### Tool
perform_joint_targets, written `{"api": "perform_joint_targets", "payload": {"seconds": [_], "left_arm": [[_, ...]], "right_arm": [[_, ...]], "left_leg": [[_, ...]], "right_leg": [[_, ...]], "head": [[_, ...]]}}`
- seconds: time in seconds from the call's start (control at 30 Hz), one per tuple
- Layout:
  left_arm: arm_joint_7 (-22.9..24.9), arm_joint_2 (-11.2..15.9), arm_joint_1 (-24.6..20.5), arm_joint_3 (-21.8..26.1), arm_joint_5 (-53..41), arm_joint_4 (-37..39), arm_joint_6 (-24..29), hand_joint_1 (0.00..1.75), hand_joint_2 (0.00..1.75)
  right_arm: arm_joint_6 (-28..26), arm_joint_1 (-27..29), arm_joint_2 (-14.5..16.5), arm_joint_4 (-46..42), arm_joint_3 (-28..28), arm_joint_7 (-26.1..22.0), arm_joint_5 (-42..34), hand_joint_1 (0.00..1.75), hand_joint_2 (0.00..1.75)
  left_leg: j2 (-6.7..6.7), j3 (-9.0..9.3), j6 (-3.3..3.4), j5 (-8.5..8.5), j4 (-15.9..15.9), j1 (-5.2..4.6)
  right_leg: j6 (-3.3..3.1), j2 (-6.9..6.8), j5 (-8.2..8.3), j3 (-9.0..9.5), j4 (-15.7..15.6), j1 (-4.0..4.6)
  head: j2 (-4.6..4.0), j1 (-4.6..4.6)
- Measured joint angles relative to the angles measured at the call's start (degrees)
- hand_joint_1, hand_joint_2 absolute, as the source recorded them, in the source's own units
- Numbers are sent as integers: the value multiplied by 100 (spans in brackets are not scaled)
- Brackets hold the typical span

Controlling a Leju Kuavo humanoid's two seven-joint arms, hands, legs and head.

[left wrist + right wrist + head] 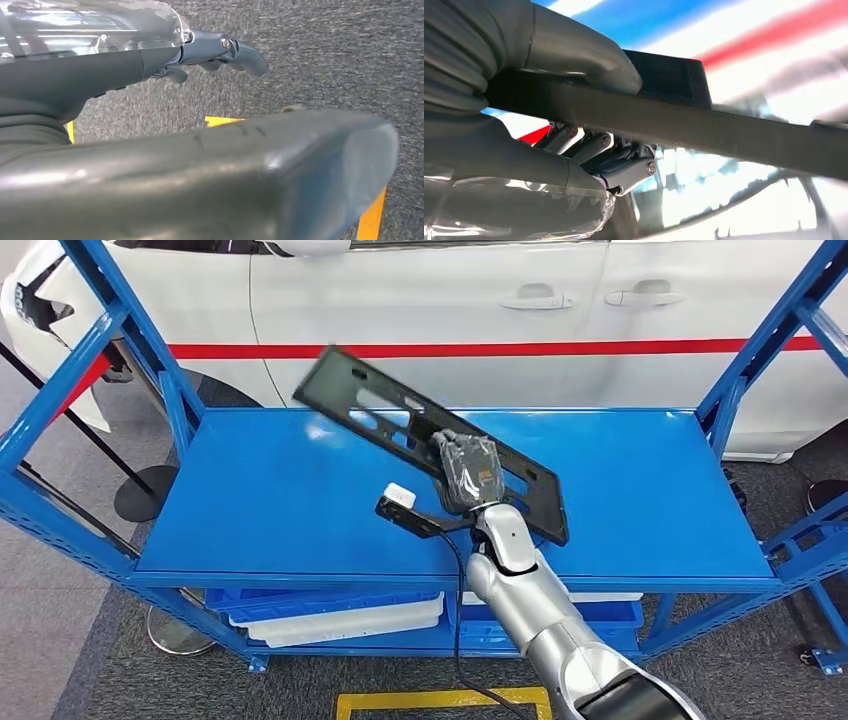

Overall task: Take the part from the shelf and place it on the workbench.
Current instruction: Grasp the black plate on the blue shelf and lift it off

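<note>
Pickup looks done: right hand (468, 472) grips the black part (430, 440), tilted above the blue shelf (250, 510) toward 11 o'clock, desk placement remaining; left hand (220, 50) hangs with fingers loosely curled, holding nothing.

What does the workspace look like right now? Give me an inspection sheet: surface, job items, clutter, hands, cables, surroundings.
Surface: blue metal shelf top, bare apart from what the arm holds over it.
Job's things: black flat frame-shaped part, tilted, one end raised above the shelf top.
Clutter: nothing seen on the top; white and blue trays on the lower level.
Hands: right hand grips the part near its middle, thumb on one face and fingers on the other; left hand hangs over grey carpet, holding nothing.
Cables: black cable hangs from the right wrist camera bracket.
Surroundings: white car with red stripe behind the shelf; yellow floor tape.
</note>
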Motion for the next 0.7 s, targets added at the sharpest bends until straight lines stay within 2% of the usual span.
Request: {"api": "perform_joint_targets", "payload": {"seconds": [0.03,0.07,0.1,0.17,0.23,0.27,0.33,0.37,0.4,0.43,0.5,0.53,0.57,0.6,0.7], "left_arm": [[-15,0,-1,1,-27,0,16,0,175],[-32,0,-3,1,-62,0,27,0,175],[-50,0,-2,1,-101,0,33,0,175],[-76,-3,6,-1,-185,0,30,0,175],[-87,-11,8,-4,-244,0,13,0,175],[-90,-15,3,-6,-260,0,6,0,175],[-108,-15,-6,-8,-282,0,8,0,175],[-132,-16,-6,-8,-291,0,13,0,175],[-169,-17,-5,-8,-297,0,19,0,175],[-213,-19,-4,-8,-299,0,19,0,175],[-307,-24,1,-8,-298,0,-1,0,175],[-349,-25,2,-8,-298,0,-16,0,175],[-386,-25,4,-7,-299,0,-29,0,175],[-414,-25,7,-7,-298,0,-36,0,175],[-449,-24,11,-5,-273,0,-21,0,175]], "right_arm": [[-3,62,-3,-438,-42,-71,-225,175,175],[19,117,-9,-882,-83,-110,-421,175,175],[47,170,-21,-1322,-123,-143,-611,175,175],[84,274,-66,-2112,-178,-233,-1012,175,175],[82,351,-143,-2772,-218,-332,-1394,175,175],[78,376,-186,-3034,-239,-367,-1530,175,175],[44,451,-280,-3437,-268,-487,-1837,175,175],[3,518,-329,-3606,-276,-602,-2112,175,175],[-47,598,-379,-3780,-277,-755,-2507,175,175],[-90,674,-430,-3958,-278,-927,-2974,175,175],[-55,797,-556,-4370,-286,-1326,-3970,175,175],[57,856,-635,-4587,-295,-1557,-4430,175,175],[229,923,-712,-4801,-307,-1797,-4857,175,175],[448,998,-794,-5002,-327,-2030,-5258,175,175],[1008,1209,-956,-5485,-413,-2424,-6197,175,175]], "left_leg": [[-2,151,30,130,-349,-13],[-6,238,58,190,-561,-27],[-10,266,84,185,-643,-44],[-16,264,137,200,-675,-42],[-15,285,200,229,-731,-12],[-13,294,225,241,-755,2],[-10,295,247,240,-760,-1],[-9,296,250,236,-758,-2],[-10,299,252,231,-757,-3],[-13,306,250,224,-754,-2],[-22,334,227,198,-745,-3],[-28,343,203,177,-730,-17],[-30,350,179,159,-722,-29],[-31,352,154,144,-719,-40],[-22,368,63,91,-703,-47]], "right_leg": [[21,4,-16,-7,20,9],[45,4,-24,-21,34,16],[73,2,-27,-35,39,21],[132,-2,-34,-45,37,23],[196,-2,-170,-109,197,23],[223,-2,-323,-221,441,20],[255,-3,-685,-595,1207,3],[265,-4,-784,-762,1532,-5],[270,-5,-775,-847,1679,-13],[270,-5,-655,-820,1594,-20],[254,-13,-236,-470,845,-28],[237,-17,-88,-281,451,-20],[216,-19,-4,-148,173,-15],[192,-16,5,-89,46,-6],[94,-2,-5,-63,8,-11]], "head": [[0,0],[0,0],[0,0],[0,0],[0,1],[0,1],[0,1],[0,1],[0,2],[0,2],[0,2],[0,1],[0,1],[0,1],[0,1]]}}
